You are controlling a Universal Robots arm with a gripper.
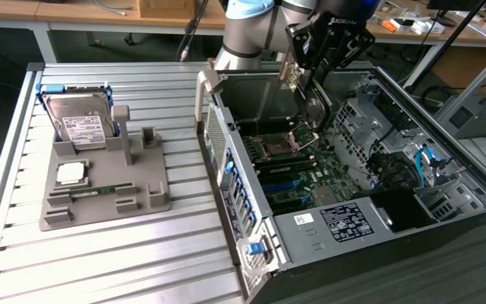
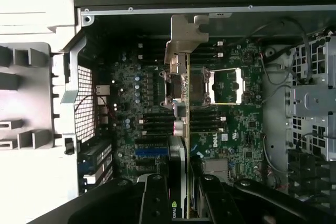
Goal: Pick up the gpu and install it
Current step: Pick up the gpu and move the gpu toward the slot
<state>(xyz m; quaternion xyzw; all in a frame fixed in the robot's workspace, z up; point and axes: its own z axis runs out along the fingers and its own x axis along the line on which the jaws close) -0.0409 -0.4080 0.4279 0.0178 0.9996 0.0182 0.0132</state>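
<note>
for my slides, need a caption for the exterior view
End effector holding the gpu on edge above the motherboard inside the open computer case

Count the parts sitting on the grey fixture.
3: hard drive upright at the fixture's far end in the exterior view, CPU flat in the middle, memory stick lying just in front of it. None looks hidden.

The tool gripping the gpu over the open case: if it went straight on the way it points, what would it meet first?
Probably the motherboard, beside the CPU socket. The gpu held in the tool sticks out ahead, so its edge would touch first; the gap is hard to judge.
</note>
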